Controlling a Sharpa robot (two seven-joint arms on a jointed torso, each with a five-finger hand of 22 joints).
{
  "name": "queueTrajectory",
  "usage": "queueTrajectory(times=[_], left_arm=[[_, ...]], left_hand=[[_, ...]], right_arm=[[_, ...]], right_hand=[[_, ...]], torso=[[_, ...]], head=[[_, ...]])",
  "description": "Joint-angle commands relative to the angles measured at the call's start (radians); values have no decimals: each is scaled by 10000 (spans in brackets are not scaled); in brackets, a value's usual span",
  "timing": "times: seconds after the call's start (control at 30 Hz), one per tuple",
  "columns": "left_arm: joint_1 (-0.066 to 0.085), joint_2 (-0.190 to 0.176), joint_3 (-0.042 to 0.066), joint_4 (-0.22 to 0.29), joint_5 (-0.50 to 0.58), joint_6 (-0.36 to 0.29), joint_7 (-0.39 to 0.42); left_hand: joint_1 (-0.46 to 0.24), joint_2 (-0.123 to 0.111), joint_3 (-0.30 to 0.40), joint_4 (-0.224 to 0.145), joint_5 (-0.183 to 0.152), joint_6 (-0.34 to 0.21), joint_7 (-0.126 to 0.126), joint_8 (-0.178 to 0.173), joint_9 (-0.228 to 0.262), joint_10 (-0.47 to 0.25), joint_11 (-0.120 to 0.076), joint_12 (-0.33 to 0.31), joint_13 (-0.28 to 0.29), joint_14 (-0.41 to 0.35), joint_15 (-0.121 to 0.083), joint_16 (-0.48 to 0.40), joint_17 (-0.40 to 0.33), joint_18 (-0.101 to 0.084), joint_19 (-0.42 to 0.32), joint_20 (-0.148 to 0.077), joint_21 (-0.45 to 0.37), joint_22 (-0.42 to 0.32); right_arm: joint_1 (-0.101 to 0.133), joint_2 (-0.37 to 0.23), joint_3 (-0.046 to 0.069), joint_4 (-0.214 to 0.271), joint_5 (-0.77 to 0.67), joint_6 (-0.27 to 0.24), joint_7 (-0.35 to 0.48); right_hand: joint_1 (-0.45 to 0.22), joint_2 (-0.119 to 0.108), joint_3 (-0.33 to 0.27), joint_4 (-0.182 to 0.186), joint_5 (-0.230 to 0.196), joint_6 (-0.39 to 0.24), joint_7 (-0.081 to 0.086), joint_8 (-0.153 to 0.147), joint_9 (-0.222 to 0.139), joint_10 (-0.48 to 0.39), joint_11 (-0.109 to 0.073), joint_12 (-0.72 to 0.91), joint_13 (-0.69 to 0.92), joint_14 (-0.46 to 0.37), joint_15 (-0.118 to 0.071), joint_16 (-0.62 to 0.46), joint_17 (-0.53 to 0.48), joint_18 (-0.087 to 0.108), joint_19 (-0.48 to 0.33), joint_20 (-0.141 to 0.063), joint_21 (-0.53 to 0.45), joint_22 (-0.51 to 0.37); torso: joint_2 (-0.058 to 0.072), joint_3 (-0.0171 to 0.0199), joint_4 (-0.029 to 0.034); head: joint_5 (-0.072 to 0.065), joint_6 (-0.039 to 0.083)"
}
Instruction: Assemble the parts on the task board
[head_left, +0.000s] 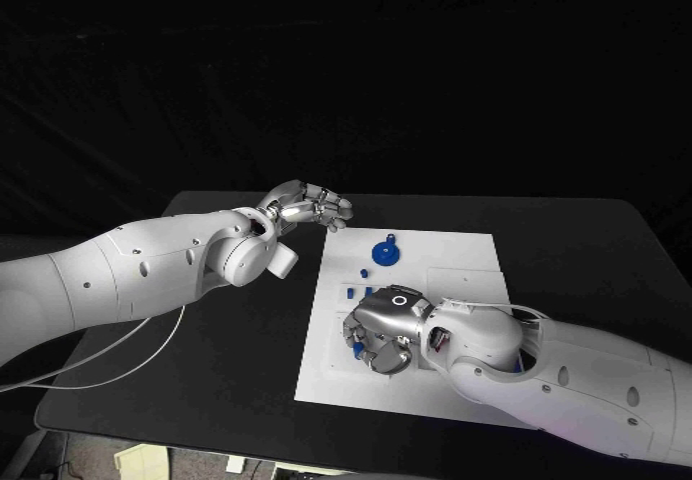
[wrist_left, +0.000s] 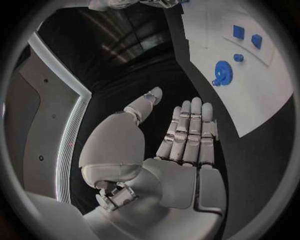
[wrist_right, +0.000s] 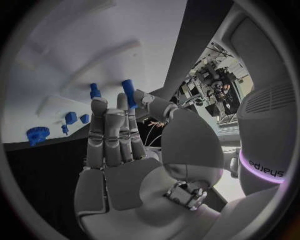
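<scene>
Near the task board (head_left: 462, 262) front-left corner, right hand (head_left: 387, 332) fingers (wrist_right: 106, 131) reach toward a blue peg (wrist_right: 128, 92), grasp unclear. Left hand (head_left: 306, 208) hovers off the board's far-left corner, fingers extended, empty, keeping clear.

We see a white board (head_left: 447, 395) on a black bench (head_left: 231, 370). The parts, like the gear (head_left: 385, 253), are blue. Each robot hand is silver.

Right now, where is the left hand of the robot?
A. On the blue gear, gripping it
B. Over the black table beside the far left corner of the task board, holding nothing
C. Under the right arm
B: the left hand hovers off the task board, its fingers straight and empty in the left wrist view.
</scene>
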Motion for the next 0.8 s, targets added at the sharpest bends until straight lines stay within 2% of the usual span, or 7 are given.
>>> queueTrajectory(times=[0.03, 0.13, 0.23, 0.37, 0.43, 0.6, 0.8], left_arm=[[10, 6, 4, 13, -39, 131, 69], [10, 1, 4, 14, -39, 139, 68], [10, -7, 4, 18, -39, 140, 68], [10, -15, 4, 17, -39, 134, 64], [10, -9, 4, 15, -39, 138, 64], [10, -15, 4, 21, -39, 160, 53], [10, -17, 4, 19, -39, 157, 51]], left_hand=[[-5, -1, -18, 72, 17, -96, -8, 34, -17, -78, -7, 9, -11, -93, 10, -43, 22, 109, -59, 39, -37, 2], [-17, 7, -20, 83, 16, -99, -7, 35, -18, -79, -6, 9, -14, -92, 11, -48, 29, 108, -58, 41, -41, 4], [-20, 7, -21, 86, 16, -100, -7, 35, -18, -79, -6, 9, -16, -93, 11, -51, 31, 108, -59, 41, -43, 5], [-24, 7, -23, 89, 16, -102, -7, 36, -19, -79, -6, 9, -17, -94, 12, -54, 35, 108, -59, 41, -45, 7], [-24, 6, -23, 90, 16, -102, -7, 36, -19, -80, -6, 9, -18, -94, 12, -55, 36, 108, -60, 41, -46, 8], [-24, 5, -23, 90, 17, -105, -6, 36, -20, -81, -6, 8, -20, -95, 12, -59, 41, 109, -61, 41, -49, 9], [-25, 0, -24, 91, 16, -109, -6, 36, -21, -85, -4, 7, -23, -98, 13, -65, 45, 109, -63, 42, -53, 12]], right_arm=[[-20, 47, -68, 91, -277, 239, -13], [-19, 40, -116, 99, -220, 312, 61], [-19, 30, -136, 102, -195, 391, 68], [-19, 15, -146, 79, -90, 298, 81], [-18, 12, -148, 65, -26, 238, 68], [-17, -15, -150, 45, 180, -19, 85], [-16, -81, -150, 43, 363, -605, 105]], right_hand=[[-17, 66, 22, -60, 58, 79, 10, 24, 41, 136, -81, -66, -13, -12, -79, 45, 16, 235, -42, -63, 53, 196], [-74, 47, 65, -99, 157, 106, 5, 3, 56, 141, -77, -71, 13, 0, -78, 45, 24, 235, -60, -46, 72, 200], [-394, 41, -40, -275, 1129, 161, -9, -62, 112, 150, -81, -89, 91, 6, -76, 42, 56, 235, -98, -27, 154, 209], [-540, 69, -198, -445, 1629, 197, -13, -127, 168, 151, -82, -117, 155, 9, -76, 26, 79, 235, -129, -28, 210, 196], [-678, 31, -506, -558, 2238, 182, -4, -180, 207, 121, -71, -156, 188, -15, -65, -2, 87, 235, -158, -26, 245, 192], [-1067, -229, -1169, -586, 2522, -45, 88, -358, 200, -111, 25, -319, 165, -141, 33, -154, 16, 235, -317, 41, 198, 172], [-1360, -641, -2596, -686, 2437, -951, 478, -914, -11, -1054, 338, -899, -105, -223, 375, -270, -94, 235, -547, 93, 164, 184]], torso=[[1, -2, 4], [-2, -3, -1], [0, -4, 2], [1, 4, 1], [1, 6, 0], [-3, 9, -4], [-2, 12, -6]], head=[[-5, -12], [-7, -29], [-9, -42], [-6, -46], [-7, -37], [-6, -29], [-6, -28]])
